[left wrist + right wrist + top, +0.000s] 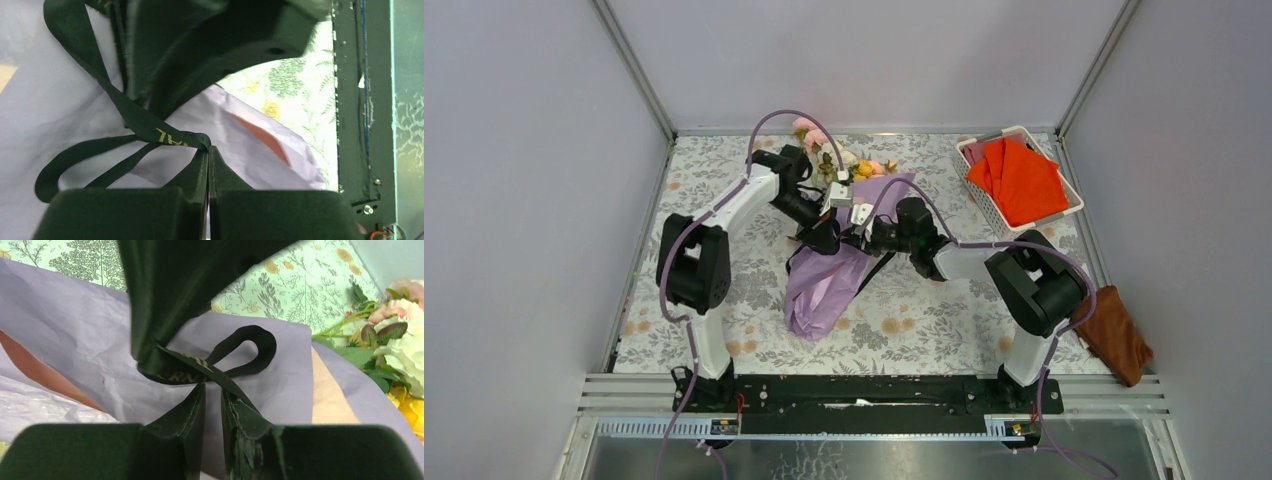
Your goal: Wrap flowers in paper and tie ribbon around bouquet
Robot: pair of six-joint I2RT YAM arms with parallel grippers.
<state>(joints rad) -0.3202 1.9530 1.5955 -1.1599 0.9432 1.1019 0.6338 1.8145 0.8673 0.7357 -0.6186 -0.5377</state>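
Top external view: the bouquet (824, 280) lies mid-table, with the flowers (824, 150) toward the far edge and the paper (809, 305) cone tapering toward the near edge. The left gripper (826, 238) and right gripper (866, 236) meet over the waist of the cone. A basket (1076, 206) holding an orange-red cloth (1024, 180) occupies the far right corner. A brown cloth (1119, 335) lies at the right edge. Left wrist view: the left gripper is pressed together, pinching the ribbon (172, 139) above the paper. Right wrist view: the right gripper stands narrowly spread. A ribbon loop lies just beyond its tips, and no grip is evident. Assessment: wrapping appears complete. The ribbon is looped, but the knot looks loose and is not yet drawn tight.
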